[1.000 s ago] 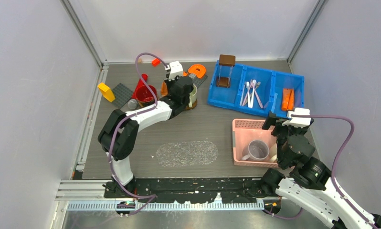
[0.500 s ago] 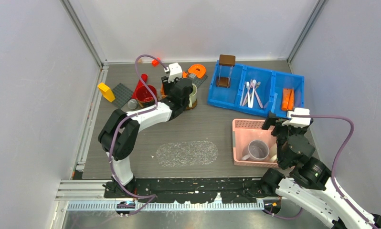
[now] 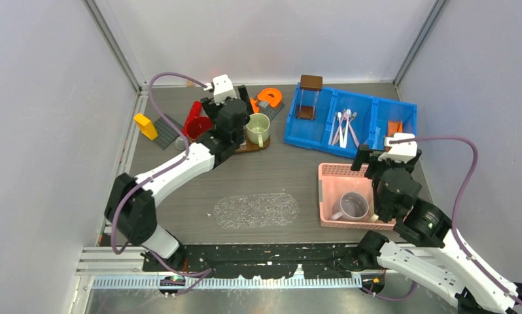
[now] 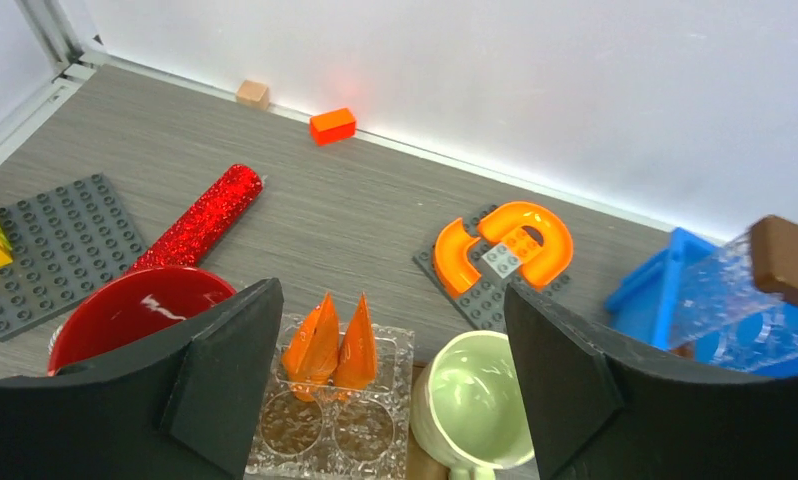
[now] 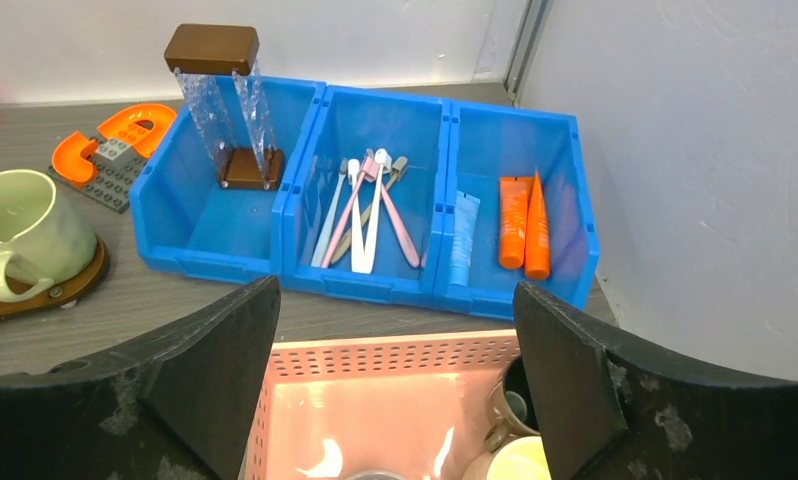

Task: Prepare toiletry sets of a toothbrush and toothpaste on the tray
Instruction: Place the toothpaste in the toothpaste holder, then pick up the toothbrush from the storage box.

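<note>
Two orange toothpaste tubes (image 4: 333, 345) stand upright in a clear glass holder (image 4: 330, 420), beside a pale green mug (image 4: 480, 400) on the brown tray (image 3: 261, 145). My left gripper (image 4: 390, 290) hangs open above the holder and mug, holding nothing. More toothpaste tubes (image 5: 525, 225) lie in the right blue bin. Several white and pink toothbrushes (image 5: 365, 210) lie in the middle bin. My right gripper (image 5: 395, 285) stands open and empty over the pink basket (image 5: 375, 355), short of the bins.
A red bowl (image 4: 125, 310) sits left of the holder, with a red glitter stick (image 4: 200, 215) behind it. An orange C-shaped block (image 4: 505, 245) lies on a grey plate. A clear, brown-topped stand (image 5: 220, 100) fills the left bin. Mugs (image 3: 353, 206) sit in the basket.
My left gripper has opened and risen, uncovering the green mug. The right arm has shifted slightly towards the bins, still open.
</note>
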Robot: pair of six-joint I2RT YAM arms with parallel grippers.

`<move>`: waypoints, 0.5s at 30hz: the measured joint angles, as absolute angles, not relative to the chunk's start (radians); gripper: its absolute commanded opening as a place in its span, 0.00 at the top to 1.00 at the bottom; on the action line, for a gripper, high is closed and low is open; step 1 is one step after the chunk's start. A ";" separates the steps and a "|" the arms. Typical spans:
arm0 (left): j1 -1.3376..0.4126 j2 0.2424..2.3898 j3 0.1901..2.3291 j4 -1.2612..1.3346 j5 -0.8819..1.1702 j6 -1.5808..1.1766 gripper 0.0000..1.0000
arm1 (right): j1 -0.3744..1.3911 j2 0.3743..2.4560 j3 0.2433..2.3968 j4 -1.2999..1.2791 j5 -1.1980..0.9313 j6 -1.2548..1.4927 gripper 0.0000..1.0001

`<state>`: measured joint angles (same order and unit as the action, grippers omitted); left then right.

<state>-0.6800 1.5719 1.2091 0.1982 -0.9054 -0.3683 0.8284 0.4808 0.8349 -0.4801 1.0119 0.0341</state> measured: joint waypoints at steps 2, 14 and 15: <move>-0.680 1.522 1.210 0.154 -0.876 -0.385 0.10 | 0.828 0.546 0.881 -0.509 1.004 0.063 0.05; -0.615 1.335 1.332 -0.353 -0.583 -0.393 0.00 | 0.699 0.999 1.137 -0.682 0.839 0.223 0.11; -0.603 1.317 1.331 -0.393 -0.561 -0.384 0.00 | 0.650 1.034 1.151 -0.690 0.791 0.240 0.13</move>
